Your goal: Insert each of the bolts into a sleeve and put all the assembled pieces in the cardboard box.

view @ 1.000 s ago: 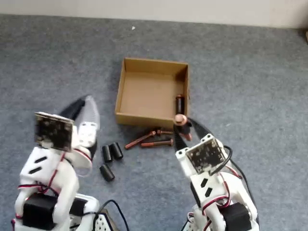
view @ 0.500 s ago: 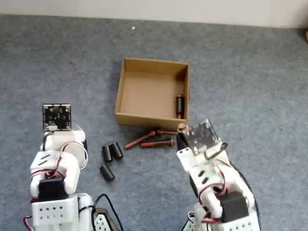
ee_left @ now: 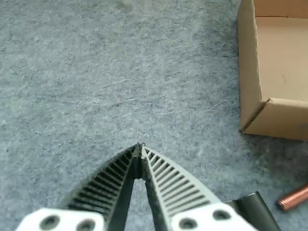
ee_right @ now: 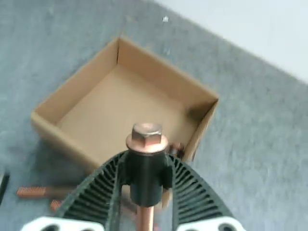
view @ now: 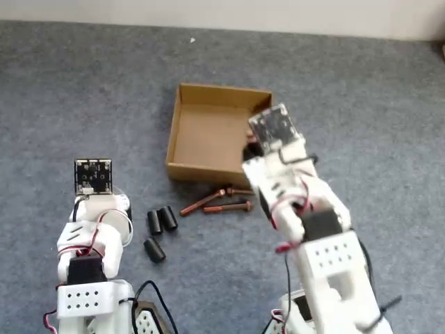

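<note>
Bolt (ee_right: 147, 137) in its sleeve (ee_right: 146, 182) sits clamped in the right end effector (ee_right: 146, 168) near the cardboard box (ee_right: 72, 91), while the high view adds loose bolts (view: 215, 202) and sleeves (view: 161, 221) near the closed left end effector (ee_left: 140, 149).

Bolt (ee_right: 146, 137) looks coppery metal, sleeve (ee_right: 144, 179) perhaps matt plastic, box (ee_right: 115, 106) cardboard, carpet (ee_right: 48, 48) rough.

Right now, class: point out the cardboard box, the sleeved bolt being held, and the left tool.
cardboard box (view: 208, 139): high view, bare floor.
sleeved bolt (ee_right: 146, 180): right wrist view, black sleeve.
left tool (ee_left: 139, 150): left wrist view, between shut fingertips.
</note>
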Robot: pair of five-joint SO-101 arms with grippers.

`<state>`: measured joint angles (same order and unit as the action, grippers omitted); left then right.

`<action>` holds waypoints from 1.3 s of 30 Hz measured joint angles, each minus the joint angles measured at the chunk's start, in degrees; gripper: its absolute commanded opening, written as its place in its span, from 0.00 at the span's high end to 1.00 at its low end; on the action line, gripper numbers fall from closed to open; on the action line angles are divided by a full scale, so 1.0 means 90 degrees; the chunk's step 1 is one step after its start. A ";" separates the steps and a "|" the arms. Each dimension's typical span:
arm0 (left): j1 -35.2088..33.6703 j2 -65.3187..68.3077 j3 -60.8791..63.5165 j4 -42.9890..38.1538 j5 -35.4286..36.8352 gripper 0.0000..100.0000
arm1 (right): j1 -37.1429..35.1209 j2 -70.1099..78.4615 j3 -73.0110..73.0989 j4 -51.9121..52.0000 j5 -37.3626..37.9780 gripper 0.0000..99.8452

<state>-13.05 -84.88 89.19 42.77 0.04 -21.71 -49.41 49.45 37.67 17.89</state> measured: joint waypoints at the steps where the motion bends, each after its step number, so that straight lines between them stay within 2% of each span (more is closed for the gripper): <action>1: 0.0000 0.0000 0.0000 0.0000 0.0000 1.00 | 0.0000 0.0322 -0.0049 -0.0332 0.0000 0.99; 7: 0.0000 0.0000 0.0000 0.0000 0.0000 1.00 | -0.0010 0.1973 -0.0059 -0.1993 0.0000 0.99; 12: -0.0488 0.0000 0.0000 0.0000 0.0000 1.00 | -0.0068 0.2930 -0.0176 -0.2569 -0.0029 0.99; 17: -0.0703 0.0000 0.0000 0.0000 0.0000 1.00 | -0.0059 0.3575 -0.0703 -0.2579 -0.0840 0.83; 21: -0.0703 0.0000 0.0000 0.0000 0.0000 1.00 | -0.0020 0.3790 -0.1475 -0.1944 -0.1426 0.82; 28: -0.0879 0.0010 0.0000 0.0000 0.0000 1.00 | -0.0234 0.3663 -0.2735 0.0283 -0.1534 0.82; 34: -0.1475 0.0010 0.0000 -0.0010 0.0000 1.00 | -0.1455 0.2930 -0.3018 0.1817 -0.1534 0.82; 39: -0.1563 0.0010 0.0000 -0.0010 0.0000 1.00 | -0.2608 0.2901 -0.2911 0.2071 -0.1573 0.82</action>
<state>-27.12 -84.79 89.19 42.68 0.04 -45.19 -23.30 23.25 56.31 3.74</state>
